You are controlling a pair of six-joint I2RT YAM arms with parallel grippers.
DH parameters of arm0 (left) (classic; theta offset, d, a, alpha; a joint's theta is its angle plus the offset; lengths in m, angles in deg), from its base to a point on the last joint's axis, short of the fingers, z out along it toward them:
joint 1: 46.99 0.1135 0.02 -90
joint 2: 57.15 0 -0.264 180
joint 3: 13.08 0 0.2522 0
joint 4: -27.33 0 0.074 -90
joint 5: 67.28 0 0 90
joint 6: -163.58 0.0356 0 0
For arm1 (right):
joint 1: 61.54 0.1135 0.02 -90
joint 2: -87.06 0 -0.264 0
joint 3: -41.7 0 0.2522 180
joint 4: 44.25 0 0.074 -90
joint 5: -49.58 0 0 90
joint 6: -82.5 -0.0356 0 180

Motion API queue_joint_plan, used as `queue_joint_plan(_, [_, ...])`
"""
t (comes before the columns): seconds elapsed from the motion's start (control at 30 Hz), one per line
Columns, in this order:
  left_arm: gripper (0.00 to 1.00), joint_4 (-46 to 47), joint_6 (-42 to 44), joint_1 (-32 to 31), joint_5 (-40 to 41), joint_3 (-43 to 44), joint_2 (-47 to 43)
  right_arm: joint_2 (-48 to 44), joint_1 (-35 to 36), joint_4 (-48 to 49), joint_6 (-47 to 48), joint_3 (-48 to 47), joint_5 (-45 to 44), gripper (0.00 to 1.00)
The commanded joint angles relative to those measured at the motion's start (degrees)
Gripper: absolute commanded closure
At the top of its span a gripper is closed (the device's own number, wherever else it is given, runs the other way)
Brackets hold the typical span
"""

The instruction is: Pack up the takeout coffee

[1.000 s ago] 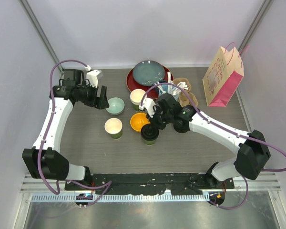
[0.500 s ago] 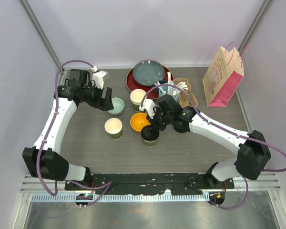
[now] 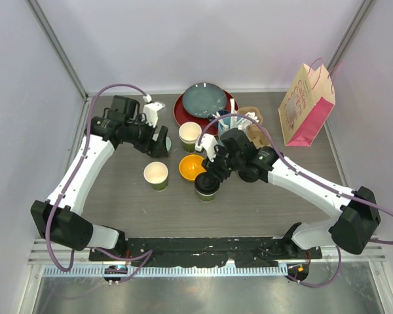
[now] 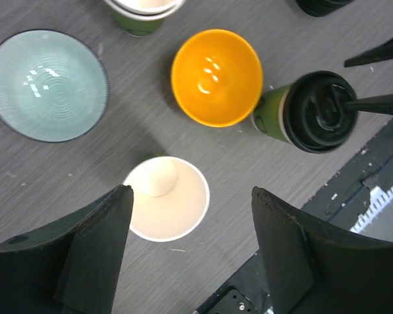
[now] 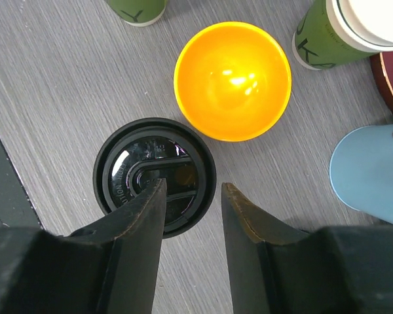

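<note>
Half-open, empty right gripper seems to be seating the lid on one green cup; wide-open, empty left gripper hovers over the unlidded cup, likely next to cap.

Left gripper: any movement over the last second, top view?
Yes. The left gripper has shifted right, toward the red plate. It was off to the left of the near lidless cup; now it hangs directly beyond it.

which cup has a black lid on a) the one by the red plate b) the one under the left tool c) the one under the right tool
c: in both wrist views, only the cup under the right tool wears a black lid.
</note>
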Motion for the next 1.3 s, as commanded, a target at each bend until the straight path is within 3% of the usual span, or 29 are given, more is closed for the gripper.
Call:
queue_joint_plan(0.0, [0.26, -2.6, -2.4, -4.2, -1.9, 2.4, -1.8, -3.8, 0.5, 0.5, -1.7, -2.9, 3.0, 0.55])
queue_joint_plan(0.17, [0.35, -2.9, -6.5, -8.5, -5.9, 0.2, -0.4, -9.8, 3.7, 4.3, 6.7, 4.7, 12.2, 0.57])
queue_joint_plan(0.4, [0.46, 2.4, -14.0, -11.8, -7.3, -4.0, 4.3, -7.4, 4.0, 7.6, 11.6, 8.4, 12.8, 0.66])
queue_joint_plan(0.83, [0.53, 7.6, -17.8, -13.4, -8.5, -7.7, 8.1, -5.1, 4.1, 5.8, 12.7, 6.0, 11.1, 0.64])
queue_joint_plan(1.27, [0.55, 9.1, -19.2, -14.4, -11.5, -8.9, 12.2, -4.9, 4.1, 10.8, 9.8, 14.9, 8.4, 0.69])
